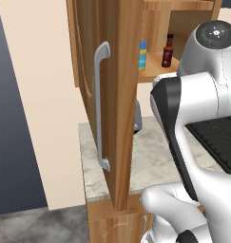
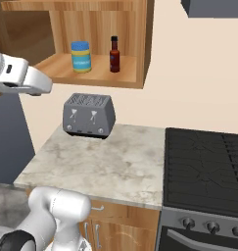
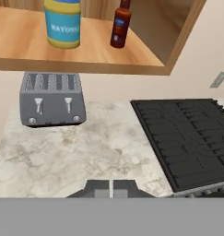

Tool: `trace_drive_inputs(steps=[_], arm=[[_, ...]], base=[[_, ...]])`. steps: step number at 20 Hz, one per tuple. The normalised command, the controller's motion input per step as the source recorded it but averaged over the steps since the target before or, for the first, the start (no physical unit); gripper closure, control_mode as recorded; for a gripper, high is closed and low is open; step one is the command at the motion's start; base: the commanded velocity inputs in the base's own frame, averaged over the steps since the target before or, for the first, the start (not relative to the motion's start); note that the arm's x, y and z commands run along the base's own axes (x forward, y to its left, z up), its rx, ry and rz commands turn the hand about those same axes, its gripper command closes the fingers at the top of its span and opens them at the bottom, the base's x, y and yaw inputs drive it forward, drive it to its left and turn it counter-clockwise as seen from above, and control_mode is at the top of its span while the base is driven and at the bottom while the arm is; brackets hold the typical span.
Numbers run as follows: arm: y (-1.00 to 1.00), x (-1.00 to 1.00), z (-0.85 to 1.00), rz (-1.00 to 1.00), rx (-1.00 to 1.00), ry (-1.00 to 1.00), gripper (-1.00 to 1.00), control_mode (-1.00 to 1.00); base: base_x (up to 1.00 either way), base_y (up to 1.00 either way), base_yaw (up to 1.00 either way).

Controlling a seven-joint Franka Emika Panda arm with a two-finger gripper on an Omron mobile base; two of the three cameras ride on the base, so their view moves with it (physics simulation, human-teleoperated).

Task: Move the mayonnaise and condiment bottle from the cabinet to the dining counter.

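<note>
While closed on nothing, gripper (image 3: 111, 188) poised high over the marble counter (image 3: 99, 152), fingertips pressed together, likely readied for a reach rather than a grasp. Just ahead and left, toaster (image 3: 52, 99) against the wall. Beyond and above it, open cabinet (image 3: 145, 60), door (image 1: 112, 95) swung wide for access. On its shelf, mayonnaise (image 3: 62, 23) left, condiment bottle (image 3: 120, 25) right, standing apart, both untouched. Dining counter unseen.
</note>
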Motion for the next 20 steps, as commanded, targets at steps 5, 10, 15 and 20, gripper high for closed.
trace_drive_inputs(steps=[5,10,15,20], arm=[[-0.01,0.16,0.0,0.0,0.0,-0.04,-1.0,-1.0],[0.0,0.08,0.0,-0.01,0.0,0.01,-1.0,-1.0],[0.0,0.0,0.01,0.0,0.04,0.0,-1.0,-1.0],[0.0,0.0,0.24,0.0,0.14,-0.03,-1.0,-1.0]], base=[[0.0,0.0,0.0],[0.0,0.0,0.0],[0.0,0.0,0.0],[0.0,0.0,0.0]])
